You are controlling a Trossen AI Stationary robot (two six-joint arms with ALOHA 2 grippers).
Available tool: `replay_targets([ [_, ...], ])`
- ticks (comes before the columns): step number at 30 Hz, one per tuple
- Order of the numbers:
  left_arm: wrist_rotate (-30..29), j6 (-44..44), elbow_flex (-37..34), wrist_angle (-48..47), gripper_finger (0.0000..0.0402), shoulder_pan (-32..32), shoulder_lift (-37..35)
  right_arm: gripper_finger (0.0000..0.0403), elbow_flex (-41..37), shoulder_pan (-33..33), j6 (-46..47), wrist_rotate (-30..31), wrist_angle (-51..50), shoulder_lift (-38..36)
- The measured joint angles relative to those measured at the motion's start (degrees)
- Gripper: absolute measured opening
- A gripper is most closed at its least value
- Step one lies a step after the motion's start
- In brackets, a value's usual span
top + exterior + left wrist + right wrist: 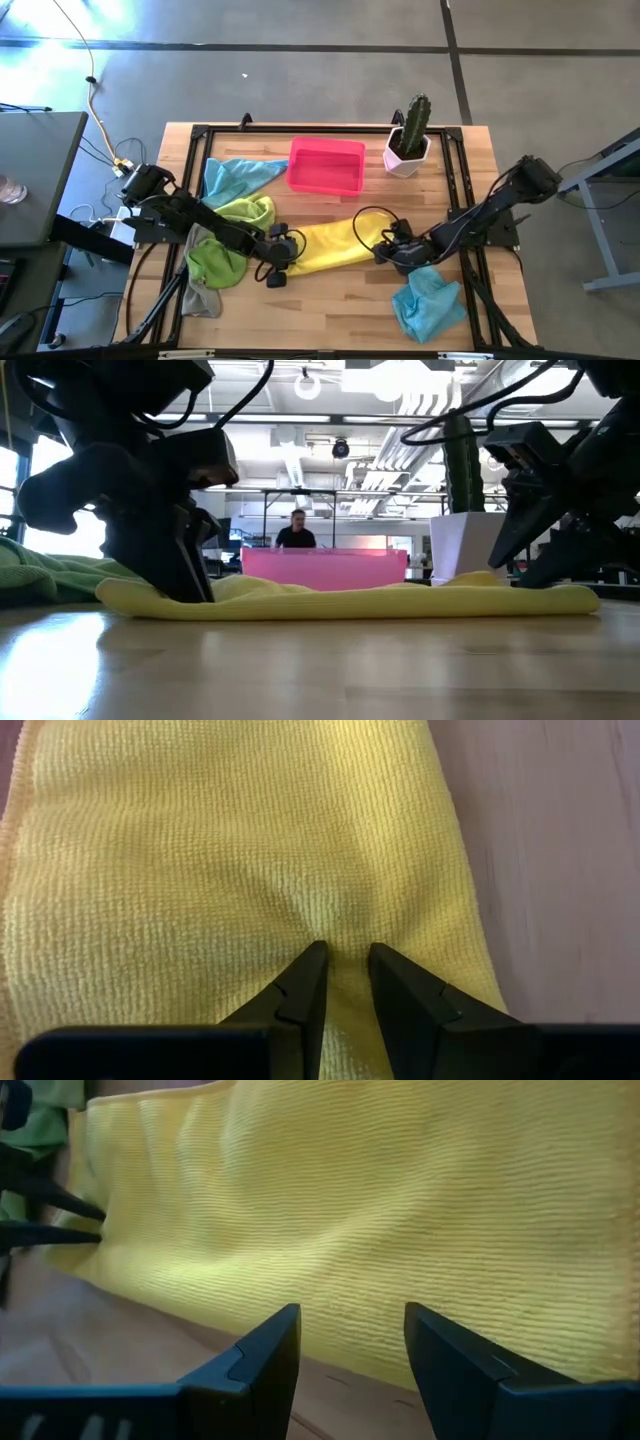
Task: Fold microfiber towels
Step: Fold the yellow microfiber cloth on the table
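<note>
**Yellow towel stretched between both grippers, mid-table**

Table [330,300]: pale wood planks, smooth with a slight sheen, bordered by a black metal frame.

Yellow towel [335,245]: largest item at work. Long flattened band of fine looped weave, lying across the table's middle between the two arms. In the low view it sits flat on the wood with soft rolled edges.

Pink tray [327,165]: rigid rectangular plastic, at the far side of the table behind the yellow towel.

Lime green towels [225,245]: crumpled heap at the left arm, touching the yellow towel's left end. A grey towel [200,298] trails from under them toward the near edge.

Light blue towels: one [235,175] spread loosely just left of the tray; the other [428,305] bunched near the right front corner, well apart from the rest.

White faceted pot with a green cactus [410,135]: just right of the tray.

Left gripper [278,255]: at the yellow towel's left end. Left wrist view shows its fingers [305,990] narrow, pinching a small pucker of the yellow weave between the tips.

Right gripper [392,252]: at the towel's right end. Right wrist view shows its fingers [265,1350] spread wide, with the towel's edge passing between them just short of the tips, not clamped.
</note>
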Motion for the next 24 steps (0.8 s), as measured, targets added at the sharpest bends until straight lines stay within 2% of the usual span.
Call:
replay_targets([
  [5, -0.01, 0.03, -0.04, 0.06, 0.0074, -0.02, 0.05, 0.0171, 0.00, 0.02, -0.07, -1.64, 5.25, 4.40],
  [12, -0.18, 0.01, -0.11, 0.37, 0.0074, -0.02, 0.05, 0.0171, 0.17, 0.02, 0.38, -0.79, 10.65, 8.02],
  [24, -0.19, 0.00, -0.15, 0.50, 0.0074, -0.02, 0.05, 0.0171, 2.51, -0.56, 0.27, -0.80, 7.00, 9.36],
])
